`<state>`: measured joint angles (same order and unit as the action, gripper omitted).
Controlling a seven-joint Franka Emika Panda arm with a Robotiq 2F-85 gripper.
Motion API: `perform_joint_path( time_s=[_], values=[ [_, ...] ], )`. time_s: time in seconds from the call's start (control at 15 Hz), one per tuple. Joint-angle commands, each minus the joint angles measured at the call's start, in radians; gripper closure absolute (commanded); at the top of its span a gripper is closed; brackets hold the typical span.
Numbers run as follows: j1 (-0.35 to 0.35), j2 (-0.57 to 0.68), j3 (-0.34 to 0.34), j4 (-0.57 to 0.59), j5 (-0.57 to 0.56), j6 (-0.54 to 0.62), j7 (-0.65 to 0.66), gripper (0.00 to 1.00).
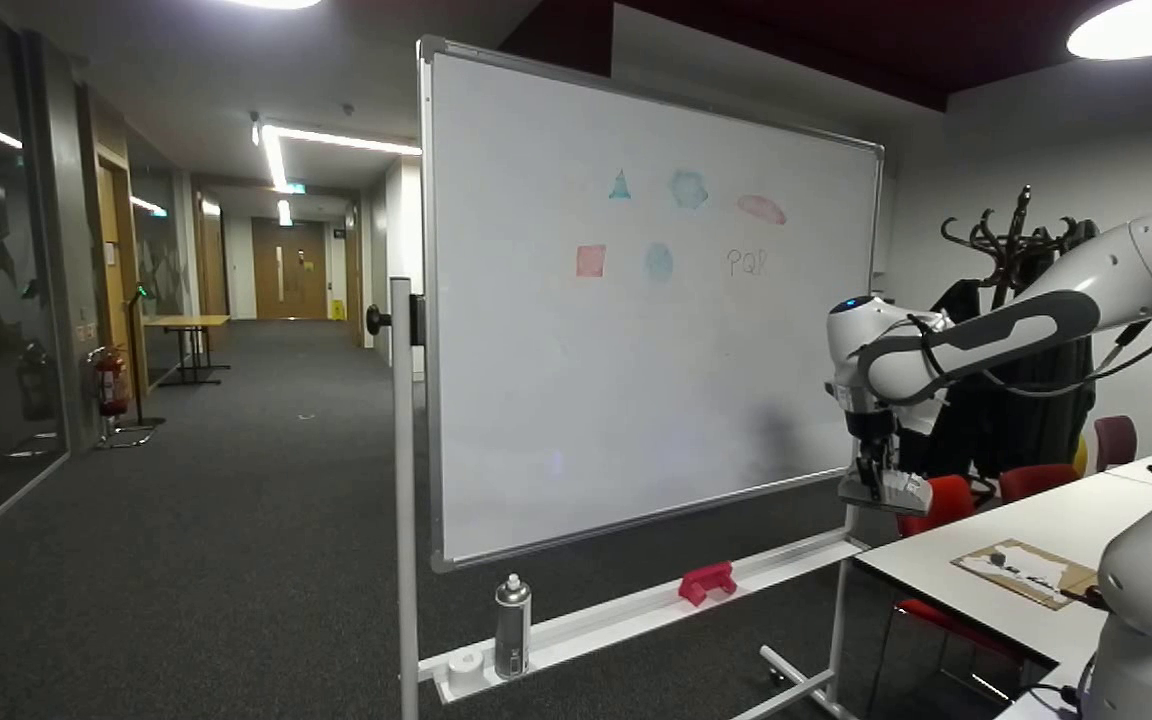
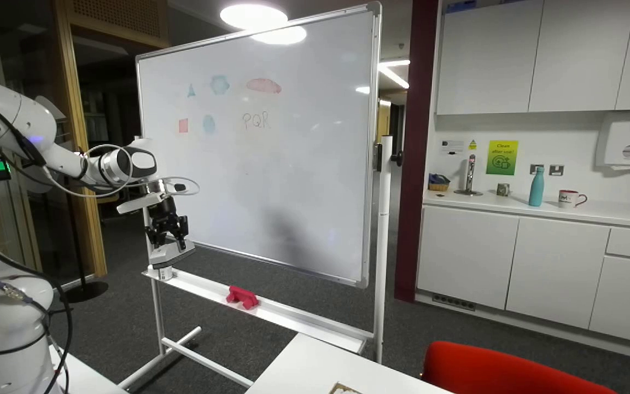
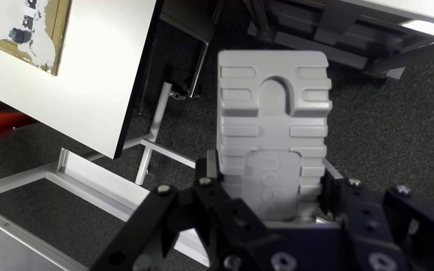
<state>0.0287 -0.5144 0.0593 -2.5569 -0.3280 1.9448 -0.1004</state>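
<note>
Pincer (image 3: 271, 169) pinching grey whiteboard eraser (image 3: 275, 131) by its sides, front end jutting free. Eraser in midair, down near lower edge of whiteboard (image 1: 636, 380), apart from it; underside facing floor. Handling call: firm squeeze, overhang could twist; slow, smooth turns; wide berth around worktop (image 3: 100, 75) corner and stand tray (image 1: 626, 617).
</note>
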Motion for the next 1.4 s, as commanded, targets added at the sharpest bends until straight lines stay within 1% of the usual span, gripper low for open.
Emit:
perform_joint_path(
  time_s=[0.0,0.53,0.6,0.87,1.07,1.2,1.33],
  values=[
    [0.006,0.0,-0.005,0.002,-0.002,-0.003,0.002,0.41],
    [0.006,0.0,-0.005,0.002,-0.002,-0.003,0.002,0.41],
    [0.006,0.0,-0.005,0.002,-0.002,-0.003,0.002,0.66],
    [0.019,0.003,0.012,0.052,0.023,-0.026,0.026,0.66],
    [0.041,-0.004,0.018,0.094,0.063,-0.037,0.026,0.66],
    [0.056,-0.001,0.02,0.125,0.098,-0.027,0.025,0.66],
    [0.07,-0.008,0.019,0.142,0.126,0.013,0.018,0.66]
  ],
)
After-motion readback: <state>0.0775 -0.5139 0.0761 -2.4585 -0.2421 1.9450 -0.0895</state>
